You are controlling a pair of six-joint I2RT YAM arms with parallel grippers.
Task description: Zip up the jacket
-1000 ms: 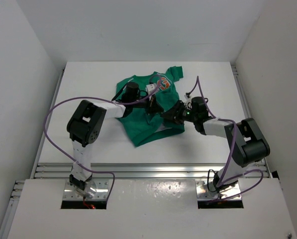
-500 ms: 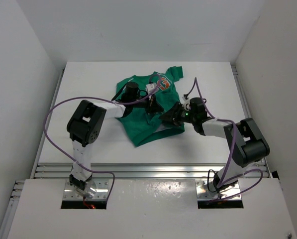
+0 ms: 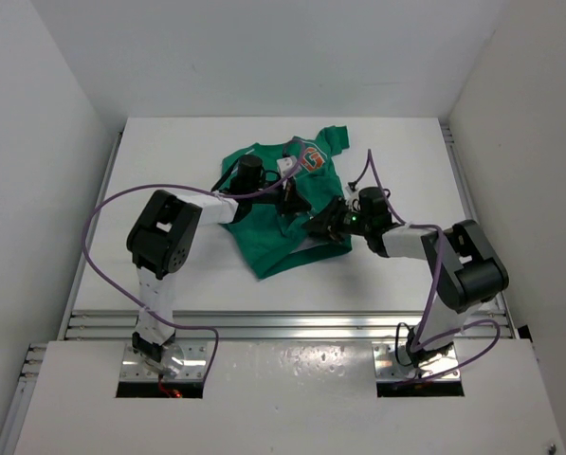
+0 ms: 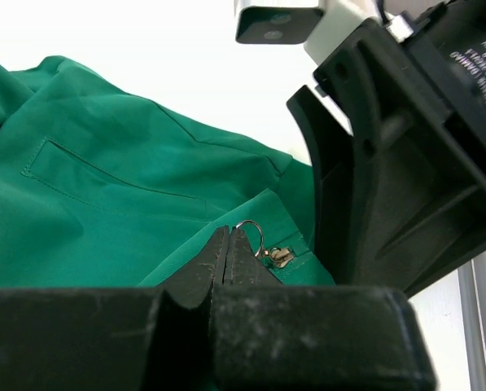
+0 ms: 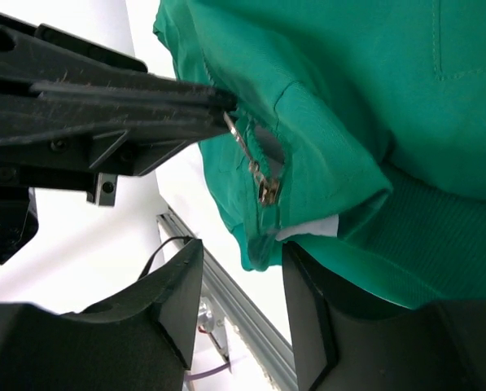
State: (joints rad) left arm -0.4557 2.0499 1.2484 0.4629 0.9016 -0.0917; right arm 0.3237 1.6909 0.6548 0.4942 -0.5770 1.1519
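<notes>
A: Arms?

B: L arm (image 3: 164, 237) has its elbow up and forearm running to 2 o'clock over the jacket (image 3: 264, 237). The left gripper (image 4: 229, 240) is pressed together, pinching the zip pull ring (image 4: 251, 230). R arm (image 3: 472, 270) lies low, pointing to 10 o'clock. The right gripper (image 5: 243, 252) has its fingers apart w/ the hem corner dipping btwn them; contact unclear.

A: Surroundings?

B: White table (image 3: 169, 161), white walls (image 3: 264, 57) on 3 sides, alu rail (image 3: 292, 322) along the 6 o'clock edge, purple cables (image 3: 102, 213).

A: Jacket?

B: Green, rumpled, mid-table at 12 o'clock from the bases. Orange G (image 3: 311, 158) at its 1 o'clock end. Slider (image 4: 280, 256) sits just beside the ring, near the hem. Pale patch (image 5: 308, 228) shows under the fold.
</notes>
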